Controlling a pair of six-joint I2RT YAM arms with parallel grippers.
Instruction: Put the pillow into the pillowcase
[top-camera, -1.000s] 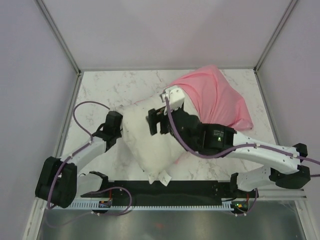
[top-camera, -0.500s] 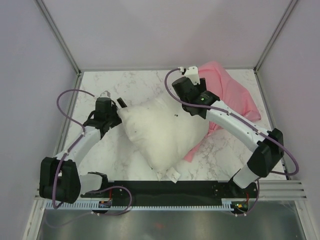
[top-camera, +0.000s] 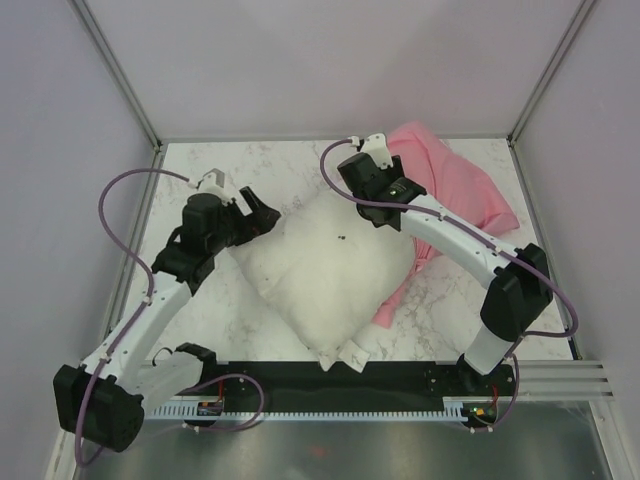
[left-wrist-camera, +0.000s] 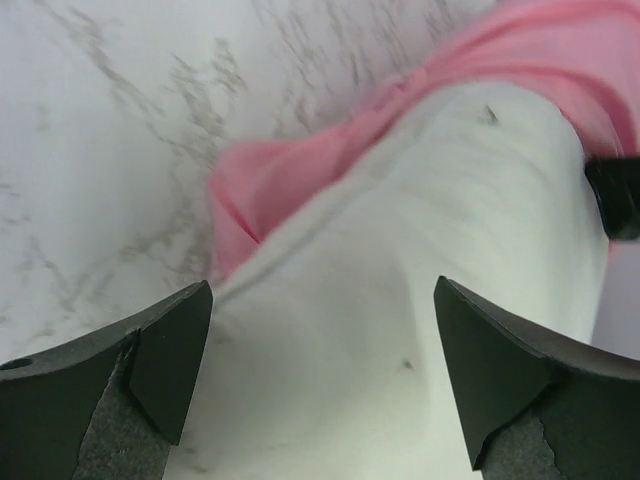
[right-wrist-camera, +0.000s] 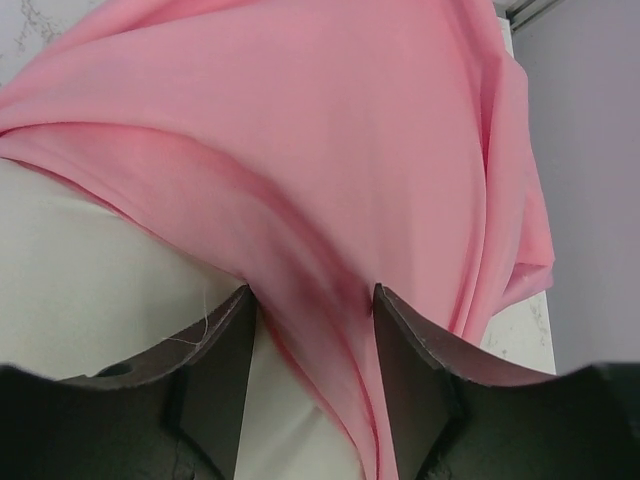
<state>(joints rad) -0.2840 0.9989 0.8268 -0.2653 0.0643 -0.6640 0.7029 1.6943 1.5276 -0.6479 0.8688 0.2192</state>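
The white pillow (top-camera: 325, 265) lies at an angle on the marble table, its right end under the edge of the pink pillowcase (top-camera: 460, 190); its small tag (top-camera: 352, 352) points toward the near edge. My left gripper (top-camera: 260, 214) hovers open over the pillow's left corner, and the left wrist view shows the pillow (left-wrist-camera: 400, 300) below its wide fingers (left-wrist-camera: 322, 290), with the pillowcase (left-wrist-camera: 300, 180) beyond. My right gripper (top-camera: 392, 195) sits at the pillowcase's mouth. Its jaws (right-wrist-camera: 312, 292) stand part open around a fold of pillowcase (right-wrist-camera: 330, 120) lying over the pillow (right-wrist-camera: 80, 270).
The marble table (top-camera: 250, 170) is fenced by a metal frame and pale walls on three sides. A black strip (top-camera: 400, 378) runs along the near edge by the arm bases. My right forearm (top-camera: 460, 240) crosses over the pillowcase's lower part.
My left gripper let go of the pillow's corner, opened wide and lifted to the back left. My right arm swung from above the pillow to the pillowcase's mouth, its jaws narrowing.
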